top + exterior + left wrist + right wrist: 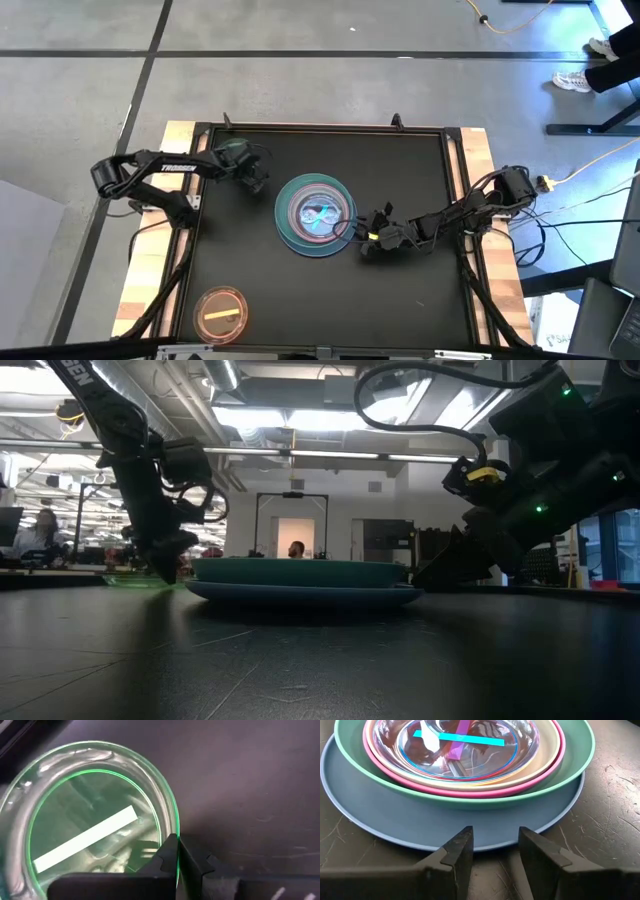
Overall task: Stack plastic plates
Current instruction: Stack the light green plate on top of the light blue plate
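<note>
Stack of plates [316, 215] mid-table.
Left hand [176, 851] clenched on translucent green plate [75, 810] beside it; right hand [495, 845] released at its blue rim.

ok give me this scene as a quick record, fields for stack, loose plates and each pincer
stack: large opaque blue round plastic plate at bottom, teal and pink plates nested in it, small translucent striped plates on top
loose plates: translucent green striped plate; translucent orange striped plate at table's near-left corner
left pincer: shut on green plate's rim
right pincer: open, beside the stack's edge
</note>
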Motion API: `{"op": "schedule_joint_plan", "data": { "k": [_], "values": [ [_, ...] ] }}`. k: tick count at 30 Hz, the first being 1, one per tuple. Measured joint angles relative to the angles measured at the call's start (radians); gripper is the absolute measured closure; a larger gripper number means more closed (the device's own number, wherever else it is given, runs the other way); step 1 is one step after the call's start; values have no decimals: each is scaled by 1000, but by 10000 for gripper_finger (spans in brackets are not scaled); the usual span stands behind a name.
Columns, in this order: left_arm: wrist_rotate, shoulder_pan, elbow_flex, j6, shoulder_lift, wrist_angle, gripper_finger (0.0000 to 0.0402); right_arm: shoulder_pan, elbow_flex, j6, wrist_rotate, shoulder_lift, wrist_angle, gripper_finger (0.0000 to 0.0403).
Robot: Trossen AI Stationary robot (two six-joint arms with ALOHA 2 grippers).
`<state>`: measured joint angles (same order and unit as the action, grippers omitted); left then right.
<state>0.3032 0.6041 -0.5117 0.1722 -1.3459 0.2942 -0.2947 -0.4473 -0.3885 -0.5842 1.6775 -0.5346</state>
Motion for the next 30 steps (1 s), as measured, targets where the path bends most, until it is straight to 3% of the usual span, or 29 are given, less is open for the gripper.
{"op": "schedule_joint_plan", "data": {
  "k": [6, 14, 20, 30],
  "values": [
    [-10, -39, 0, -22, 87, 11, 400, 0, 0, 0, 0, 0, 1, 248],
    [-9, -180, -17, -102, 205, -5, 400, 0, 0, 0, 0, 0, 1, 248],
    [-10, -330, -60, -190, 216, -48, 400, 0, 0, 0, 0, 1, -1, 248],
    [-94, -511, -73, -377, 213, -268, 400, 0, 1, 0, -8, 1, -2, 249]
  ]
}}
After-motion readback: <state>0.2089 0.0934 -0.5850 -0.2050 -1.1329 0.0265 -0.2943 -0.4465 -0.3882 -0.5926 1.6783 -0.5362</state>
